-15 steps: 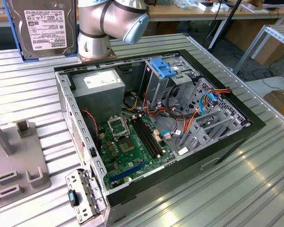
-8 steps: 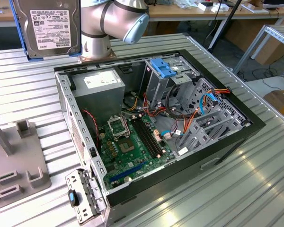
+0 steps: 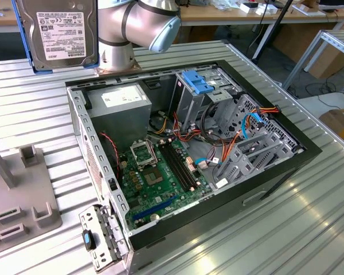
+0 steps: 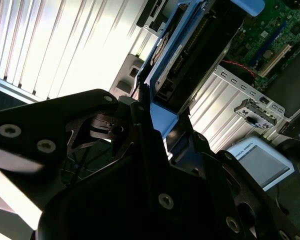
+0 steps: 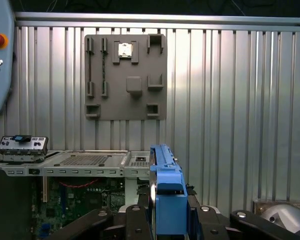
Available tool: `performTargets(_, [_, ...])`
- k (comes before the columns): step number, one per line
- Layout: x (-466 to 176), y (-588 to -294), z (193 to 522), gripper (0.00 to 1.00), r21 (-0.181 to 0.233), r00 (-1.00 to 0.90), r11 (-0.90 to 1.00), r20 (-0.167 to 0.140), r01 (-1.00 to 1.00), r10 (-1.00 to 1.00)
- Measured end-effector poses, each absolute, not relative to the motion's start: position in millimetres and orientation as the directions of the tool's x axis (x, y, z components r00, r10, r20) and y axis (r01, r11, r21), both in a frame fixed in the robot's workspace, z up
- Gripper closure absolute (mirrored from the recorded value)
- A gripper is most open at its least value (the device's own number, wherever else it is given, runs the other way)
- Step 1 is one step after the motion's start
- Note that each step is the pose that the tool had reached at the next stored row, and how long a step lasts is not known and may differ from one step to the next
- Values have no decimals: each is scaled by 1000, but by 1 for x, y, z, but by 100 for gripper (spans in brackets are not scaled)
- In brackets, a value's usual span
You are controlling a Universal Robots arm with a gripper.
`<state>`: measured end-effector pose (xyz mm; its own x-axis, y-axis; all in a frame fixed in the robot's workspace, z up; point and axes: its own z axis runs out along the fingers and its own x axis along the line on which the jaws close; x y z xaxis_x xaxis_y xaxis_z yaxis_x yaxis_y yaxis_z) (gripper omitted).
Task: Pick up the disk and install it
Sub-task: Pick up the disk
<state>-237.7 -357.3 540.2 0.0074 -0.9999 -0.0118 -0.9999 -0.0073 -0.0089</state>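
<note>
The claw [image 4: 160,117] is pinching the disk [image 4: 190,55] by one end, its long axis running straight out toward the open case [image 3: 80,123] beyond.

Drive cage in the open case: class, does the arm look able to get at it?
Probably yes: the case lies open and nothing covers the drive cage; the claw holds the disk aloft.
</note>
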Motion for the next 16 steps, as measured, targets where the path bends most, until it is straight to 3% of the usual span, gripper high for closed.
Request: performTargets(16, [-215,-357,540,63,-9,7,-7,-12,-1000,-1000])
